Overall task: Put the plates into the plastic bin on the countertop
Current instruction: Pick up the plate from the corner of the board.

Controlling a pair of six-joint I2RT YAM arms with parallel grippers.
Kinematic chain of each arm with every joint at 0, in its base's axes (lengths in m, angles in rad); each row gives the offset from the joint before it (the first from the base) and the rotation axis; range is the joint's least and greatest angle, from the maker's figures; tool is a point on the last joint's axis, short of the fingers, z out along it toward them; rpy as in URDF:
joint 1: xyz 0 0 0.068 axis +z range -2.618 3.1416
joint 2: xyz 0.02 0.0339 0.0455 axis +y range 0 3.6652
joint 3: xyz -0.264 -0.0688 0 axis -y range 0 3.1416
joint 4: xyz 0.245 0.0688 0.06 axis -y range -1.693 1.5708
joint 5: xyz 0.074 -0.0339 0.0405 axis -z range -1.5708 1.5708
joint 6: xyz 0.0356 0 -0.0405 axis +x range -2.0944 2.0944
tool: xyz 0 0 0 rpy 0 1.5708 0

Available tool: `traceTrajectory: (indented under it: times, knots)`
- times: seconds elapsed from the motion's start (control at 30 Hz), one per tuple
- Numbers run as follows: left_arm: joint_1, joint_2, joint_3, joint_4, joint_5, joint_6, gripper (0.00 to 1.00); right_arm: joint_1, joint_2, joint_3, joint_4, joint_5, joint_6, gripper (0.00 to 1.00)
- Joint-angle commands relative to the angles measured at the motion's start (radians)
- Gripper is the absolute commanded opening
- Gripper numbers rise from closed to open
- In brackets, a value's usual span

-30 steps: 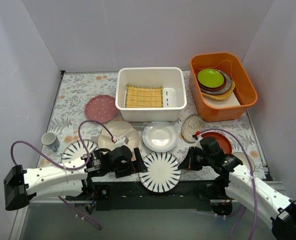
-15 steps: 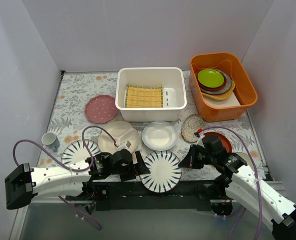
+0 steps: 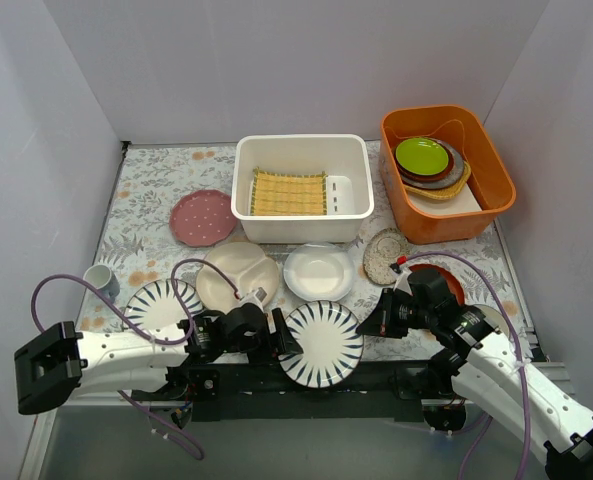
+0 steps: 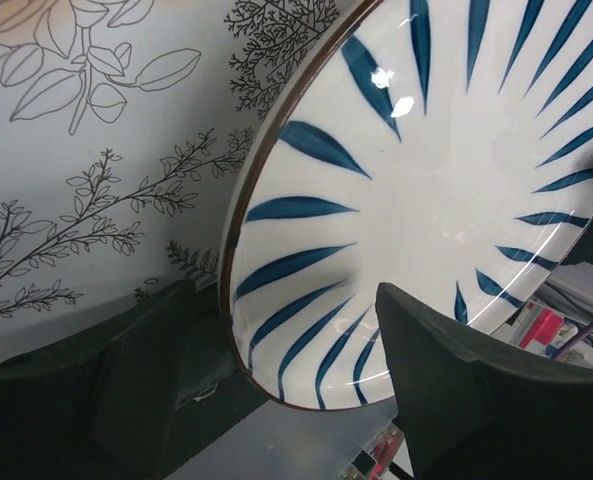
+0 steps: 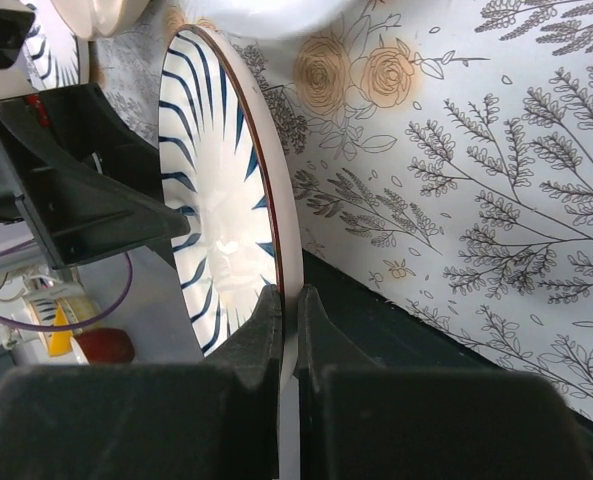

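Note:
A white plate with dark-blue stripes (image 3: pixel 323 343) is held up at the countertop's (image 3: pixel 151 200) front edge, partly over the black rail. My right gripper (image 3: pixel 368 325) is shut on its right rim, and the rim is pinched between my fingers in the right wrist view (image 5: pixel 288 300). My left gripper (image 3: pixel 279 335) is open, and the plate's left rim (image 4: pixel 426 190) lies between its fingers (image 4: pixel 146 360). The second striped plate (image 3: pixel 159 303), the pink dotted plate (image 3: pixel 202 217), the cream three-section plate (image 3: pixel 238 276), the glossy white plate (image 3: pixel 319 271) and the beige lacy plate (image 3: pixel 386 255) lie on the countertop. The red-brown plate (image 3: pixel 446 285) is partly hidden by my right arm. The white bin (image 3: pixel 302 141) stands at the back.
A yellow bamboo mat (image 3: pixel 289 192) lies inside the white bin. An orange tub (image 3: pixel 496 170) at the back right holds stacked lime-green and brown dishes. A small cup (image 3: pixel 98 277) stands at the left. White walls close in the left, back and right sides.
My left arm has dropped lower and its gripper has edged right onto the striped plate's left rim. My right gripper has stayed shut on the right rim and shifted slightly.

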Motion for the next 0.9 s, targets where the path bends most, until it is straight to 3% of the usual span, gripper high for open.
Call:
traceTrajectory:
  times: [0.0, 0.23, 0.37, 0.5, 0.63, 0.67, 0.87]
  knots:
    - [-0.005, -0.071, -0.081, 0.074, -0.007, -0.196, 0.69, 0.002, -0.033, 0.086, 0.161, -0.102, 0.067, 0.01]
    - [-0.005, -0.218, -0.129, 0.094, -0.061, -0.19, 0.62, 0.002, -0.049, 0.057, 0.204, -0.153, 0.103, 0.01]
    - [-0.005, -0.201, -0.121, 0.144, -0.047, -0.156, 0.58, 0.002, -0.058, 0.04, 0.231, -0.174, 0.118, 0.01]
    - [-0.005, -0.157, -0.086, 0.157, -0.038, -0.117, 0.43, 0.002, -0.059, 0.037, 0.236, -0.181, 0.121, 0.01]
    - [-0.005, -0.114, -0.042, 0.157, -0.032, -0.081, 0.07, 0.002, -0.061, 0.037, 0.237, -0.179, 0.118, 0.01]
    - [-0.005, -0.106, -0.028, 0.157, -0.03, -0.071, 0.02, 0.002, -0.058, 0.035, 0.237, -0.179, 0.118, 0.01]
    - [-0.005, -0.16, -0.009, 0.137, -0.048, -0.068, 0.0, 0.002, -0.068, 0.021, 0.234, -0.173, 0.115, 0.01]
